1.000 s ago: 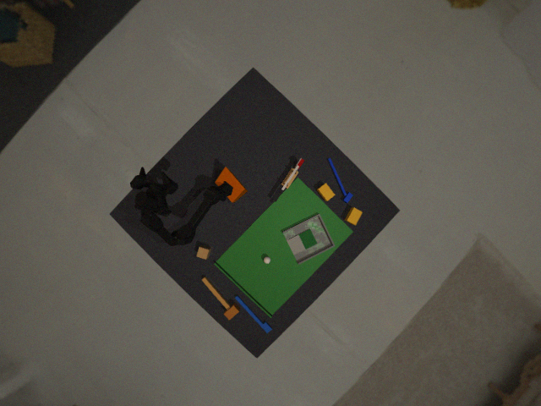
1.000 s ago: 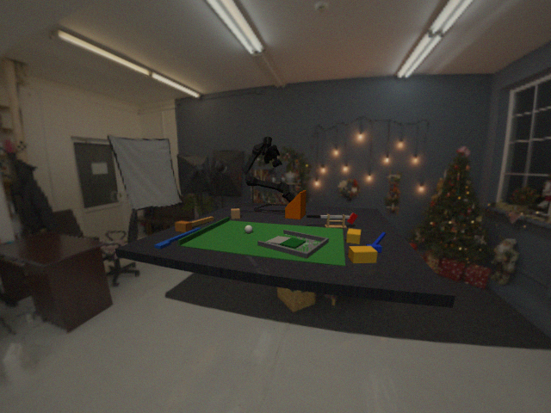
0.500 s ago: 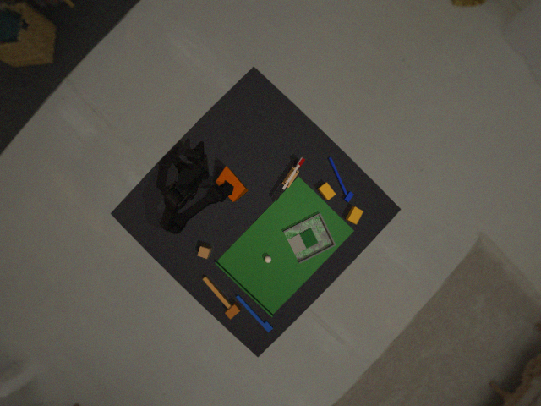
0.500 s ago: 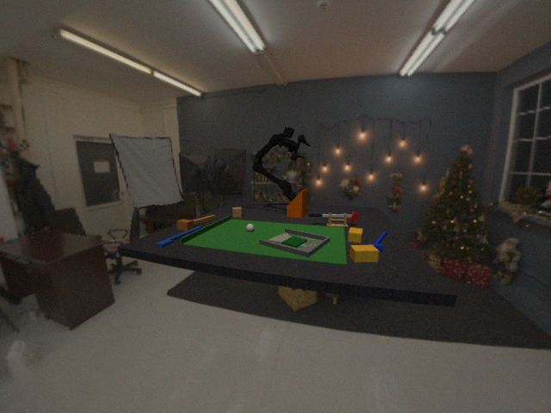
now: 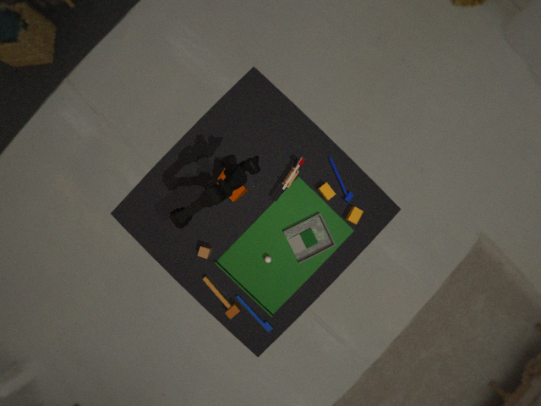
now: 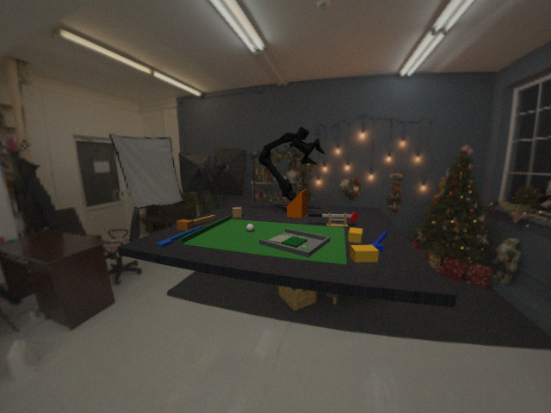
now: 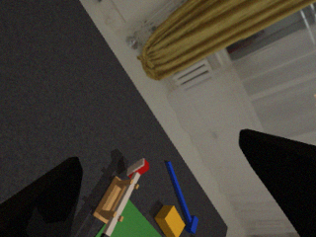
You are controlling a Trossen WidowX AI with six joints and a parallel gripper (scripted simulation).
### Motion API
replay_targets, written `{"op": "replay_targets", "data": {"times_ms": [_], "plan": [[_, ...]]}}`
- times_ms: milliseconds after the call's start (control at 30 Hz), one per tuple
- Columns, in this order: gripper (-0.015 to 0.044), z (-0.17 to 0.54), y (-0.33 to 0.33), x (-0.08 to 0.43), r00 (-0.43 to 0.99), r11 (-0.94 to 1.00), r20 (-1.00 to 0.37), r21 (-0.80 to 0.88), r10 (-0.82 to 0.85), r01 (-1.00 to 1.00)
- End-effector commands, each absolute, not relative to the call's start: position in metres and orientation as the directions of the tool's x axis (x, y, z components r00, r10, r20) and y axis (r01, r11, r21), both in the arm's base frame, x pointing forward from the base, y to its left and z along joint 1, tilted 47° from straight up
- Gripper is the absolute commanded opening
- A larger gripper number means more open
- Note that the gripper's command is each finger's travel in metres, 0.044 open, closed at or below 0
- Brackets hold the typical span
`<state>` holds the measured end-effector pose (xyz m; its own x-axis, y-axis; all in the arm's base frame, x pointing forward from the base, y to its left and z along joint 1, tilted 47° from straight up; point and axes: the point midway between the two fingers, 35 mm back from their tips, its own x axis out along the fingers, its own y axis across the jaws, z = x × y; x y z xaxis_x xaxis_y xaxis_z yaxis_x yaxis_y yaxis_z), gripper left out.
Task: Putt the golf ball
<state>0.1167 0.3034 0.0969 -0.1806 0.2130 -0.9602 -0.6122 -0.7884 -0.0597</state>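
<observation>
Putter (image 5: 292,173) lies across a small wooden rack (image 7: 111,199) at the far edge of the green mat (image 5: 262,266), its red head (image 7: 138,168) pointing away from the mat and its dark grip toward it. Gripper (image 6: 317,153) hangs high above the dark table (image 6: 400,271), well apart from the putter, jaws spread wide with nothing between them; in the wrist view the two black fingers frame the putter from above. Ball (image 5: 267,259), white, sits on the mat, near the grey walled platform (image 5: 324,230) that carries the ramp and the small raised green (image 5: 308,238); ball and platform do not touch.

Beside the putter's head end lie two yellow blocks (image 5: 326,190) with a blue stick (image 5: 338,177) between them. At the opposite end of the mat a second blue stick (image 5: 253,312) runs along the mat's edge, with a tan mallet (image 5: 220,297) just beside it and a tan cube (image 5: 203,251) near the mat's corner. An orange wedge (image 6: 298,204) stands by the arm's base.

No writing, brand or label can be read on any of these things; the pictures are too dim and soft to tell
</observation>
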Motion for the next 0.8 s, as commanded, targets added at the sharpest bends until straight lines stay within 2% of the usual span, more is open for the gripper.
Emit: {"op": "replay_targets", "data": {"times_ms": [0,267,533,767], "plan": [[0.044,0.048,0.278,0.166,-0.122,-0.649,-0.99,0.042,0.078,-0.759],[0.044,-0.034,0.199,0.235,-0.094,-0.313,-0.976,0.152,-0.194,-0.937],[0.044,-0.105,0.092,0.263,-0.178,0.038,-0.876,0.181,-0.449,-0.983],[0.044,-0.115,0.073,0.262,-0.201,0.092,-0.851,0.179,-0.485,-0.979]]}}
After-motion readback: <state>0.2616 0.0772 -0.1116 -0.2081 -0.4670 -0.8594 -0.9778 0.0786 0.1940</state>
